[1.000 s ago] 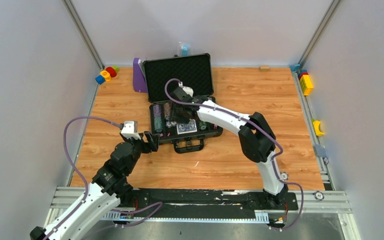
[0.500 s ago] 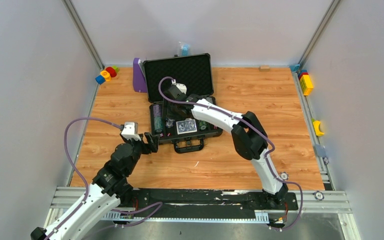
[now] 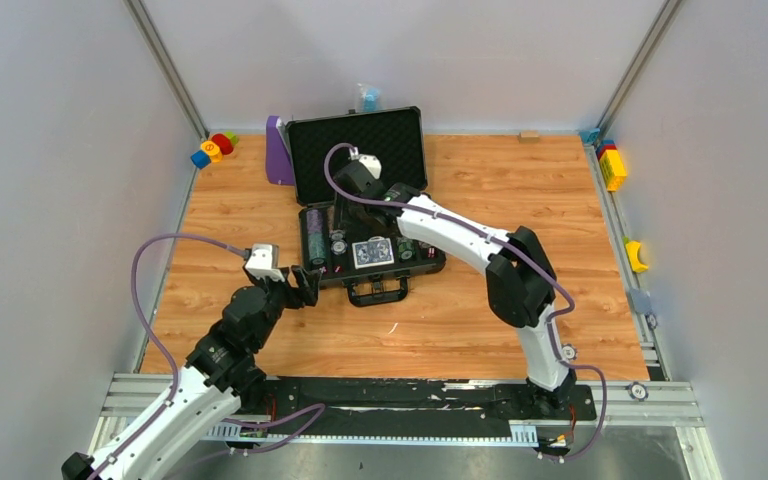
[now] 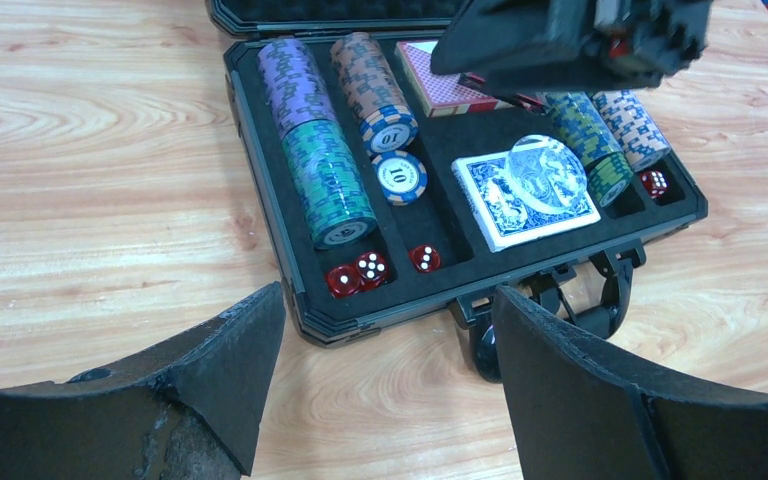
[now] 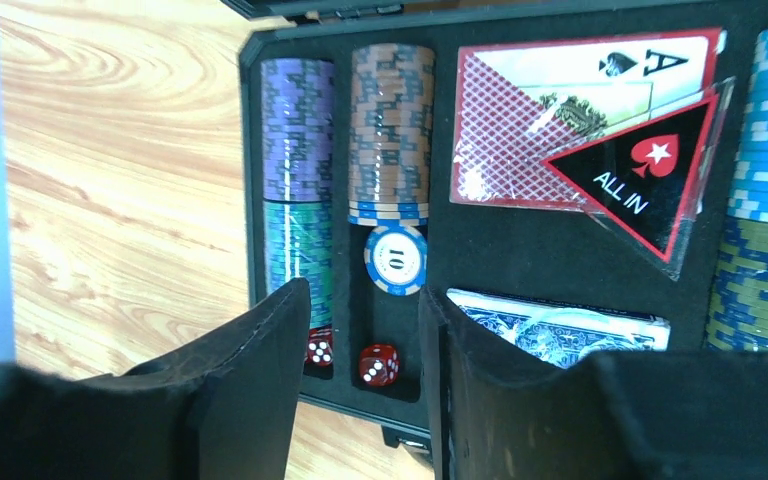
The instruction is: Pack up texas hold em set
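The dark grey briefcase (image 3: 438, 262) lies open mid-table, its foam lid (image 3: 360, 145) standing up at the back. In the tray are purple and green chips (image 4: 310, 130), a brown stack (image 4: 370, 85), one loose "10" chip (image 5: 396, 258), a red deck (image 5: 560, 120) under a triangular "ALL IN" plaque (image 5: 640, 180), a blue deck (image 4: 525, 215) with a clear round button (image 4: 547, 180), and red dice (image 4: 358, 272). My right gripper (image 5: 365, 290) hovers open over the tray's back left, holding nothing. My left gripper (image 4: 388, 295) stands wide open at the case's front left corner, beside the handle (image 4: 560, 310).
A purple stand (image 3: 279, 152) leans just left of the lid. Coloured toy blocks (image 3: 212, 149) sit in the far left corner, and more blocks (image 3: 612, 165) and a yellow piece (image 3: 637, 255) lie along the right rail. Grey walls close in both sides.
My right gripper has drawn back from over the middle of the tray toward the lid. The left arm has not moved.
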{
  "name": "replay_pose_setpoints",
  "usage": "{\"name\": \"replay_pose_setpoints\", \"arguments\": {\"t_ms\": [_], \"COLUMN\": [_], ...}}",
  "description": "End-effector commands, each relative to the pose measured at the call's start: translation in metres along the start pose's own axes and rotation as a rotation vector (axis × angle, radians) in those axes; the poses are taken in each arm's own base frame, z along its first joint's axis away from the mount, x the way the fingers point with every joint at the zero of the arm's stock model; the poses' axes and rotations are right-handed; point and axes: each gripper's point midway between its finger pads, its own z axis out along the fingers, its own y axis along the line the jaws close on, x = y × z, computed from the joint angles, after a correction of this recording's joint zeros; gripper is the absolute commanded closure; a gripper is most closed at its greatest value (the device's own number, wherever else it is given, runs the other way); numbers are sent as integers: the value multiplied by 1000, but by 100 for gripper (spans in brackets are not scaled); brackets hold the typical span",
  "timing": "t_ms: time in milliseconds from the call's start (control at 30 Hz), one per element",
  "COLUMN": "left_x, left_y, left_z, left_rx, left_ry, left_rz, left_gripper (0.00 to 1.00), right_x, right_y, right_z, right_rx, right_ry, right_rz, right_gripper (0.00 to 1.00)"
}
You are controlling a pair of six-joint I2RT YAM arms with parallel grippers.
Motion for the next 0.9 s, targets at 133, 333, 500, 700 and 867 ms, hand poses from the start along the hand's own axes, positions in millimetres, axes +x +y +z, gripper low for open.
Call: {"name": "replay_pose_setpoints", "arguments": {"t_ms": [133,333,500,700,867], "left_x": [-7,-6,-3,4,5], "left_y": [-5,-13,-24,-36,-43], "left_z": [3,3,6,8,10], "left_rx": [26,71,129,190,228], "left_ry": [-24,-20,0,41,48], "left_rz": [15,36,60,75,89], "left_gripper": [17,17,16,16,16], "right_x": [-22,-29,-9,33,64], "right_y": [3,-46,-123,-239,-296], "right_z": [-15,-56,-100,-158,-185], "right_rx": [-25,61,173,425,563], "right_ry": [-79,-134,-133,-137,-179], "right_rz": [-1,22,123,352,514], "right_gripper": [62,62,61,53,39]}}
